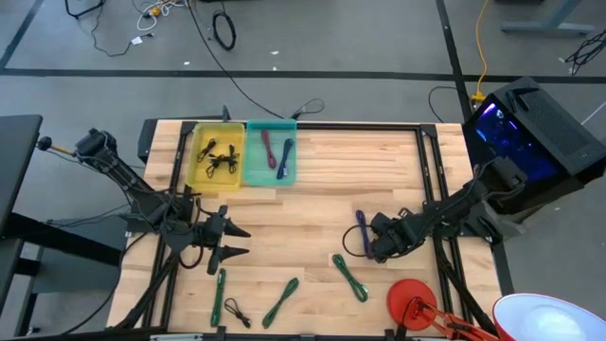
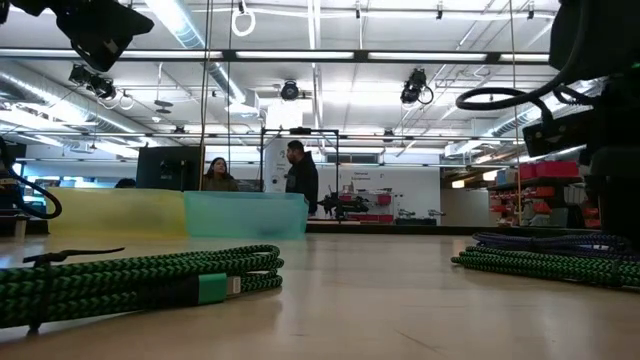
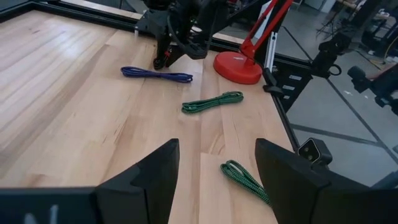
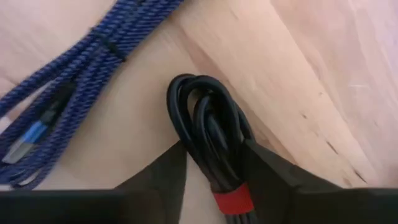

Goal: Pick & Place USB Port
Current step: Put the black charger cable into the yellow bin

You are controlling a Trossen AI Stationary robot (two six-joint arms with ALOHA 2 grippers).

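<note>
Black coiled cable between closing right gripper fingers; light, limp; red-banded bundle judged best hold. Blue cable at 10 o'clock. Left gripper spread, empty.

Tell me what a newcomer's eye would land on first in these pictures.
Probably the right gripper, low over the table's right side, with a bundled black cable banded in red between its jaws, right beside a coiled blue cable. Next come the yellow bin and teal bin side by side at the far edge, each holding cables. The left gripper waits open at the left, green cables scattered along the near edge.
</note>
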